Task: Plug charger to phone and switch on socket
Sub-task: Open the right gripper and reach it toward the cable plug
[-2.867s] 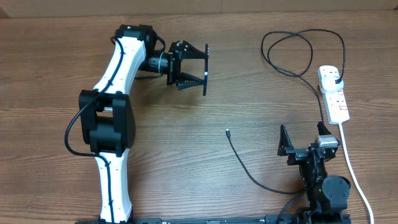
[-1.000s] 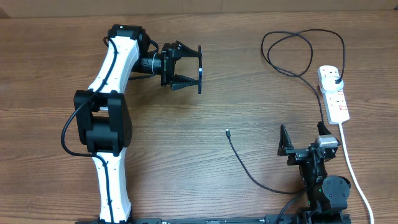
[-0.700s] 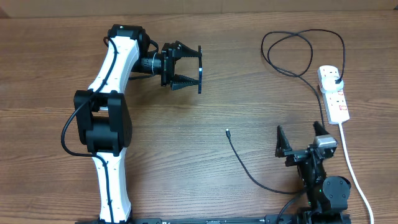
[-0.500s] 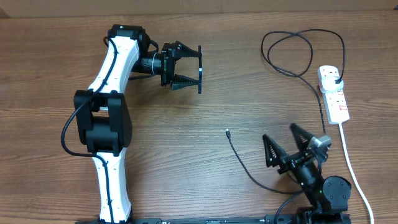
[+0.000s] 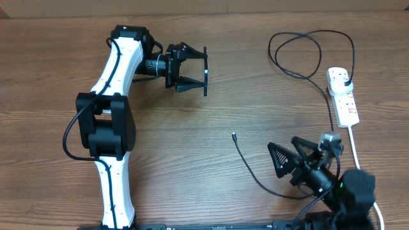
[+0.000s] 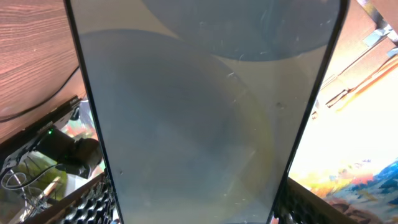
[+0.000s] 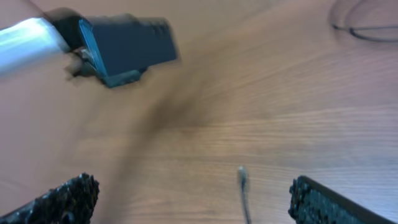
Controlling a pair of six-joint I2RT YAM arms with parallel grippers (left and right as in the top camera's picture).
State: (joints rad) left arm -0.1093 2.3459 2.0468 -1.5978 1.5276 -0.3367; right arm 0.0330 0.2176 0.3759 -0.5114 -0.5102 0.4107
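My left gripper (image 5: 200,69) is shut on the phone (image 5: 205,59), held edge-on above the table's back middle. In the left wrist view the phone's pale screen (image 6: 199,106) fills the frame between the fingers (image 6: 199,211). The charger's tiny tip (image 5: 234,135) lies mid-table. Its black cable (image 5: 255,180) runs under my right arm, loops at the back right and ends in a black plug (image 5: 345,79) in the white socket (image 5: 345,102). My right gripper (image 5: 285,156) is open and points left toward the tip. In the right wrist view the tip (image 7: 241,175) shows between the open fingers (image 7: 193,199).
The socket's thick white cord (image 5: 360,167) runs down the right edge past my right arm's base. The cable's loop (image 5: 300,54) lies at the back right. In the right wrist view the left arm with the phone (image 7: 127,45) shows blurred at the upper left.
My right arm has swung left, and its open gripper now faces the cable tip. The left arm with the phone shifted slightly left earlier and has since held still.
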